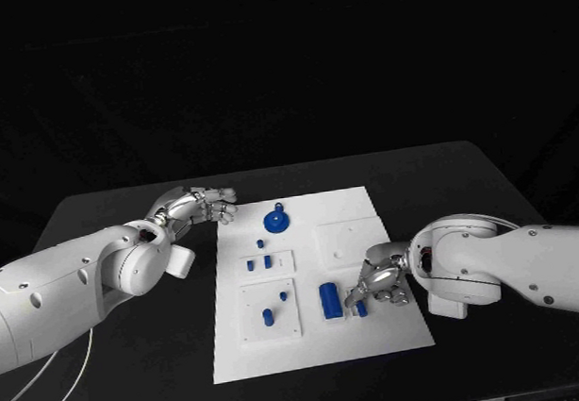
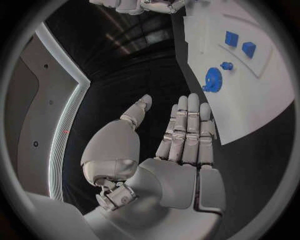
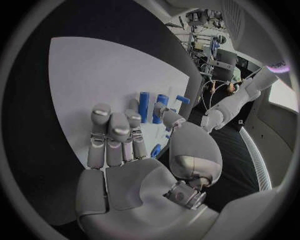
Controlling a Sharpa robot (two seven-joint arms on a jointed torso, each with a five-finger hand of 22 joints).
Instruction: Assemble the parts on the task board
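White board (image 1: 369,331) lies mid-frame on black worktop (image 1: 478,170), blue parts (image 1: 331,300) on it. Right robot hand (image 1: 379,285), fingers apart, hovers at board's right edge, prob. ready to pick. Left robot hand (image 1: 194,207) empty, spread, waits upper left.

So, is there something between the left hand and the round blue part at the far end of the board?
Nothing visible. The left hand is open beside the task board, and only bare black table and white board lie between it and the round blue part.
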